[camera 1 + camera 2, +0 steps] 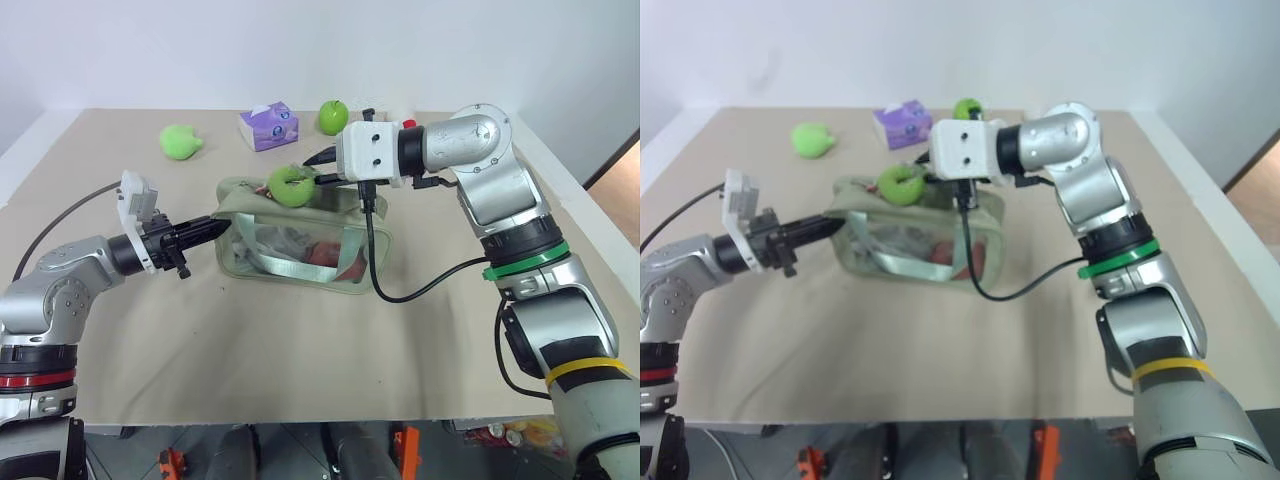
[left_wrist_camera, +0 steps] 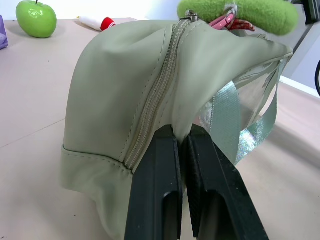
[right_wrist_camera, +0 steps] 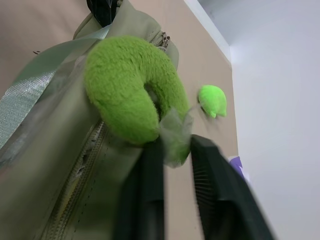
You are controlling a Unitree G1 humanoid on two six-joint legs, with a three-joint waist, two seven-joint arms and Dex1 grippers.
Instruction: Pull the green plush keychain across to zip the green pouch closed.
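The green pouch (image 1: 300, 245) lies mid-table, with its clear side panel and strap handles facing me. My left gripper (image 1: 222, 226) is shut on the fabric at the pouch's left end; in the left wrist view its fingers (image 2: 155, 175) pinch the cloth beside the zipper seam. The green plush keychain (image 1: 290, 186) sits on top of the pouch near the middle, hanging from the zipper pull by a pink link. My right gripper (image 3: 175, 145) reaches in from the right and is shut on the edge of the keychain (image 3: 127, 85).
At the back of the table stand a purple tissue pack (image 1: 269, 126), a shiny green apple (image 1: 333, 116) and a loose light-green plush toy (image 1: 180, 141). A small white tube with a red cap (image 2: 95, 22) lies near the apple. A black cable (image 1: 375, 260) droops from my right wrist over the pouch.
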